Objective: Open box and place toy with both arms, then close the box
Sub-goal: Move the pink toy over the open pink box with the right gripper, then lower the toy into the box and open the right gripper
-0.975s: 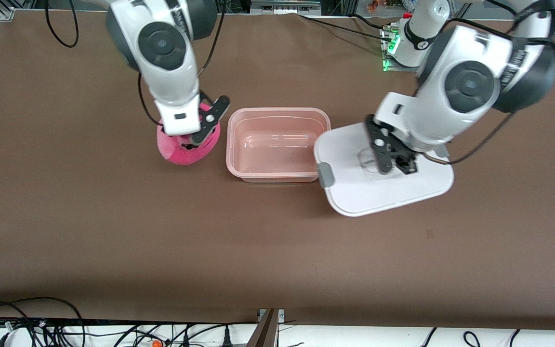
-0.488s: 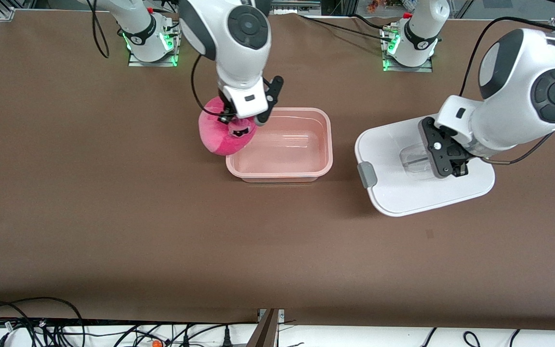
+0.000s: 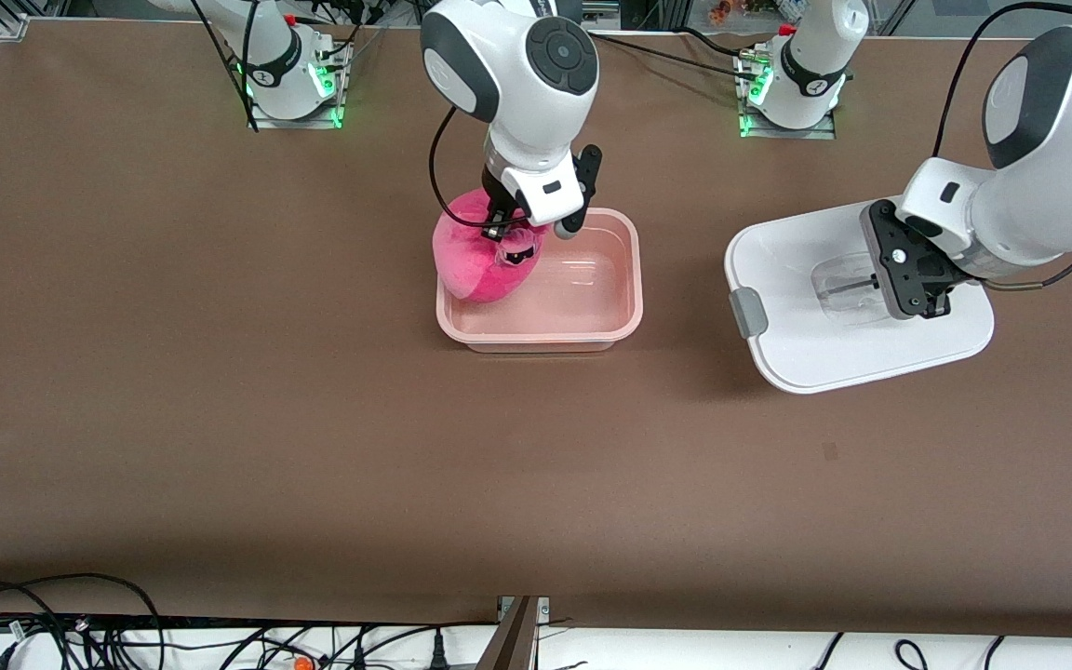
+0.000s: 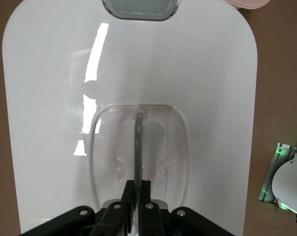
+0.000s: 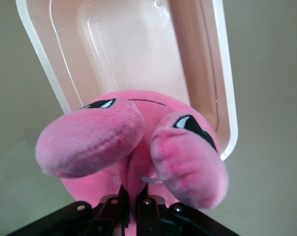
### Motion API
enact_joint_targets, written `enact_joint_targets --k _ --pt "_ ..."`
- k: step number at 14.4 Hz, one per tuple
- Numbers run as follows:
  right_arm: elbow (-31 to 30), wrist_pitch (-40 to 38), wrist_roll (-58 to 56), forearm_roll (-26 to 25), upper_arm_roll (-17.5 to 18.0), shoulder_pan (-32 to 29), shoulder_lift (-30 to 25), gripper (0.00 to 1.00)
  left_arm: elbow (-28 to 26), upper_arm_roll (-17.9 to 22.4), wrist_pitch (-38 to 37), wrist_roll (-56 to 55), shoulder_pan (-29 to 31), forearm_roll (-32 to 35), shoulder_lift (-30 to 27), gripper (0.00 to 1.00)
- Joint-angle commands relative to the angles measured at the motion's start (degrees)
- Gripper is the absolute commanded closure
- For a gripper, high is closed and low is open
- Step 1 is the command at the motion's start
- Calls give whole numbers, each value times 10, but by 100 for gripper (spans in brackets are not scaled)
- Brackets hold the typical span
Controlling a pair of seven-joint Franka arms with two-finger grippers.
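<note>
The open pinkish tub of the box stands mid-table, also in the right wrist view. My right gripper is shut on a fold of the pink plush toy and holds it over the tub's end toward the right arm; the toy fills the right wrist view. My left gripper is shut on the clear handle of the white lid, holding it tilted above the table toward the left arm's end. A grey clip shows on the lid.
The brown table spreads around. Arm bases with green lights stand along the farther edge. Cables lie by the table's nearer edge.
My right gripper has lifted the toy off the table and carried it over the tub's end. My left gripper has carried the lid away from the tub toward the left arm's end.
</note>
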Motion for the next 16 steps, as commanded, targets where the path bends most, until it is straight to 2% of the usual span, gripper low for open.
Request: enact_joint_targets --k 1,9,16 --pt "42 -12 5 -40 -7 27 36 100 -9 -6 1 20 17 -12 4 100" --pt "48 -10 3 -86 -7 51 74 100 -3 -7 1 21 17 -28 19 100" --pt "49 8 9 -103 -8 70 108 100 -4 -7 0 23 17 -28 19 100"
